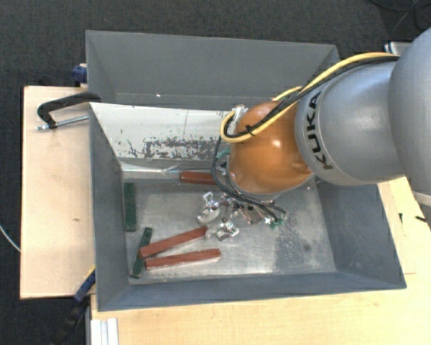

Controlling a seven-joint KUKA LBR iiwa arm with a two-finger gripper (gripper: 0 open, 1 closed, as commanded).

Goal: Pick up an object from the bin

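Sticks and strips lie on the floor of the grey metal bin. The big grey arm comes in from the right. Its round orange cover hangs over the middle of the bin. A yellow cable runs along the arm to the cover.

Under the cover, the shiny metal gripper is low down, near the bin floor. It is right at the right end of a long red-brown stick, which lies slanted in the front left part of the bin. I cannot tell if the gripper touches that stick. I also cannot tell if it is open or closed, or if it has anything in it.

A second red-brown stick lies just in front of the first one. A third red-brown stick lies by the back wall, partly hidden by the cover. One dark green strip lies along the left wall. Another green strip lies by the left ends of the two front sticks.
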